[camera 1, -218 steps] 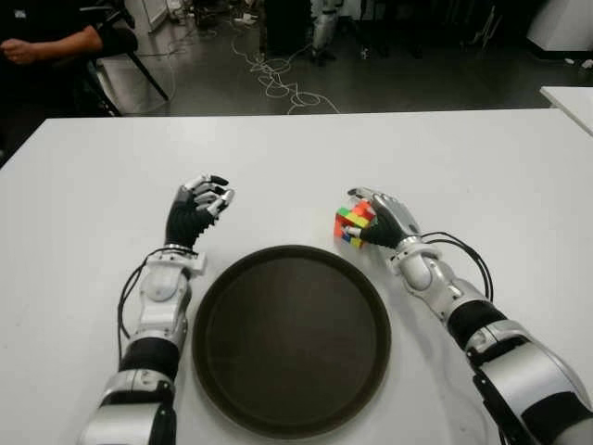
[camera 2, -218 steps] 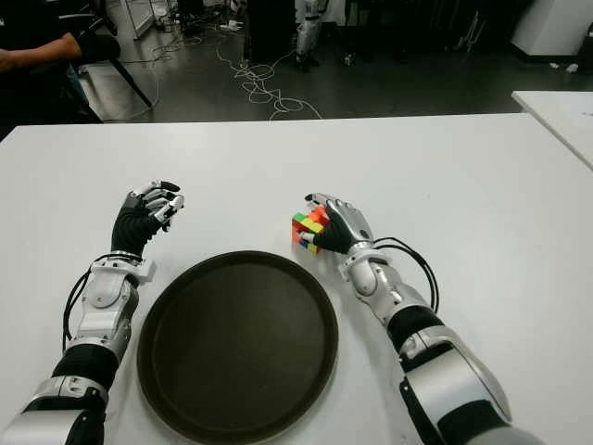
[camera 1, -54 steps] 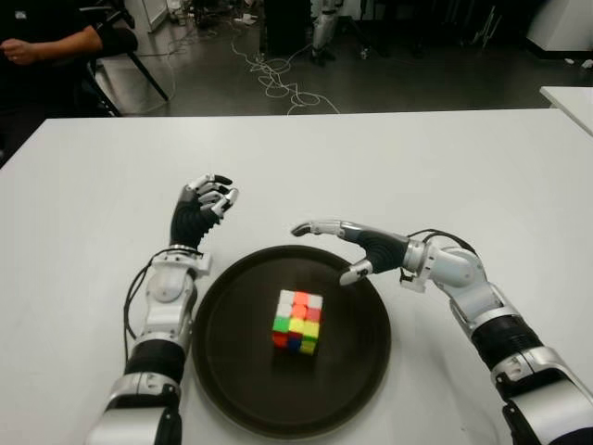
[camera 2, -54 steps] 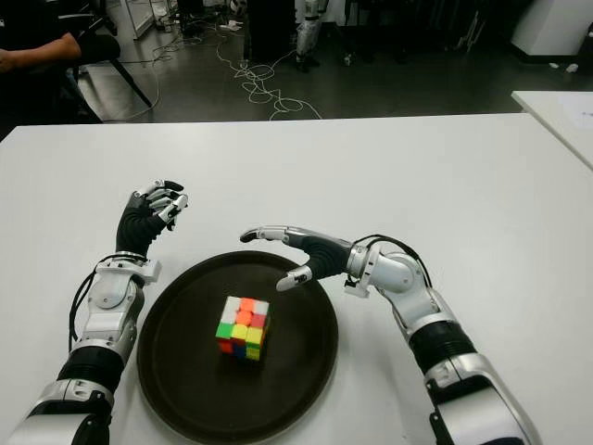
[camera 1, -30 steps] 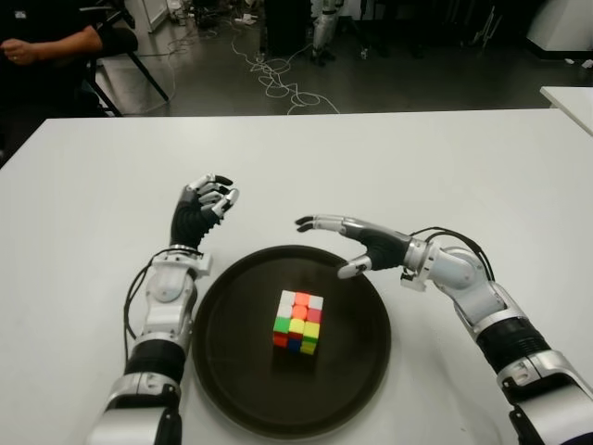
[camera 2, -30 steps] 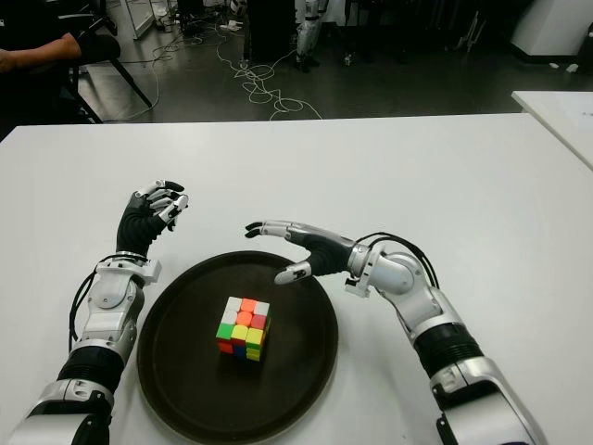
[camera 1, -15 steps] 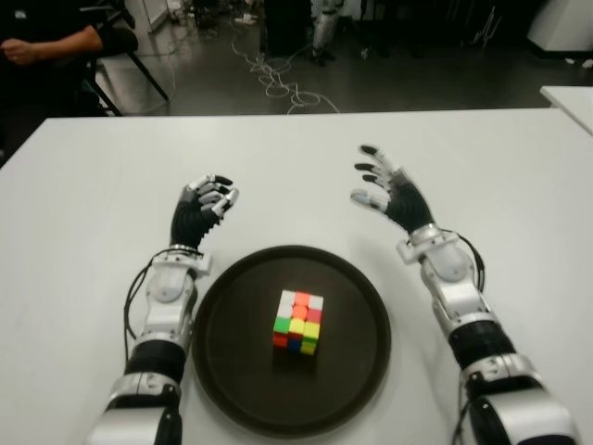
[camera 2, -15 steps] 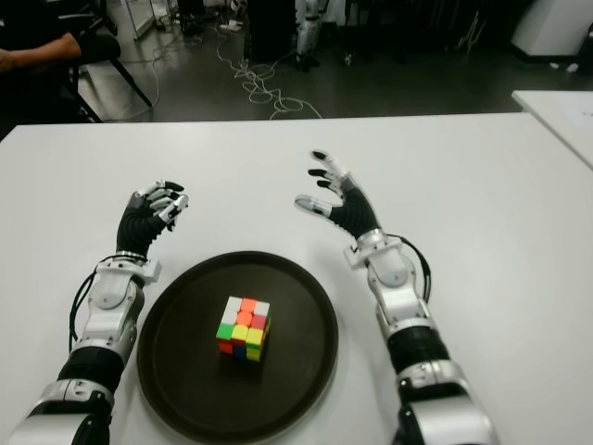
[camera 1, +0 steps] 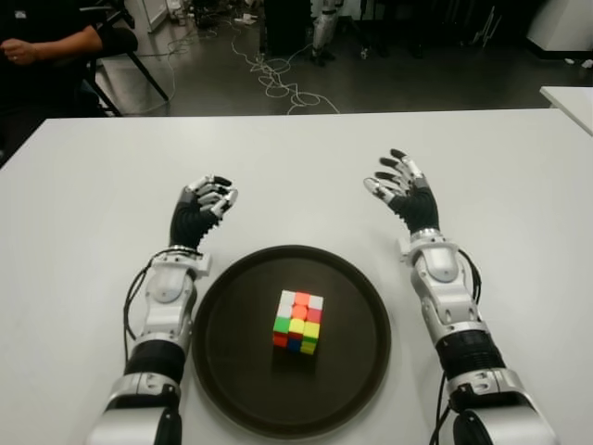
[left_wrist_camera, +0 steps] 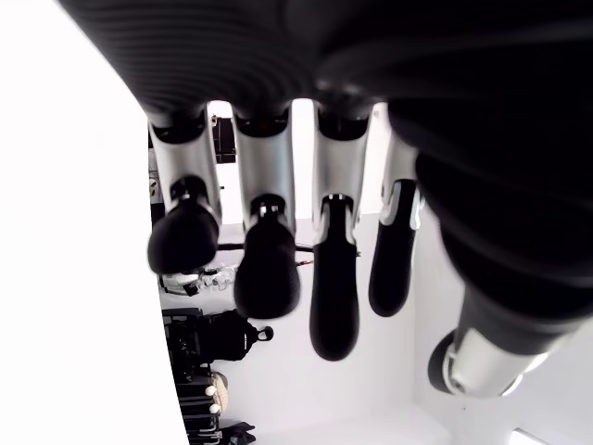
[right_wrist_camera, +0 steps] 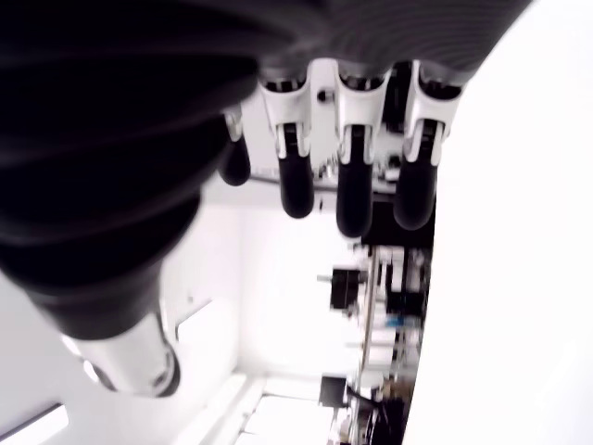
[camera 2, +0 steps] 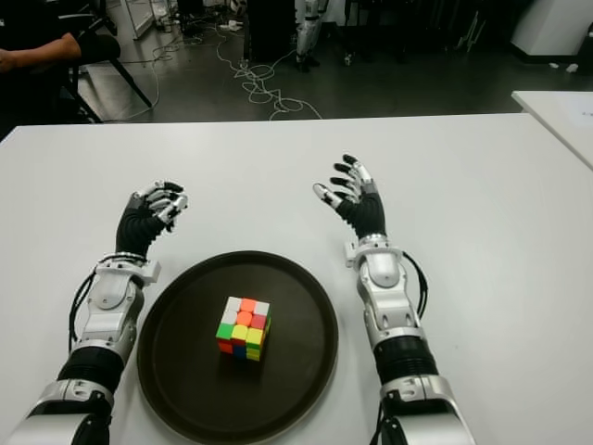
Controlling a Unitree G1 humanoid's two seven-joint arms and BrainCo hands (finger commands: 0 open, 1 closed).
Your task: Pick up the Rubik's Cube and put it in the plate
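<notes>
White table (camera 1: 83,204), Rubik's Cube (camera 1: 297,322) in plate (camera 1: 232,362), left hand (camera 1: 196,211) fingers loosely curled, right hand (camera 1: 406,195) fingers spread, both empty

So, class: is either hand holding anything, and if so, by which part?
Nothing is held. The Rubik's Cube sits in the plate; left hand and right hand are both empty.

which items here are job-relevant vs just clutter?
Job:
Rubik's Cube, sitting in the plate
plate
right hand, open, empty, beyond the plate's right
left hand, idle, beyond the plate's left

Clutter:
floor cables
seated person
</notes>
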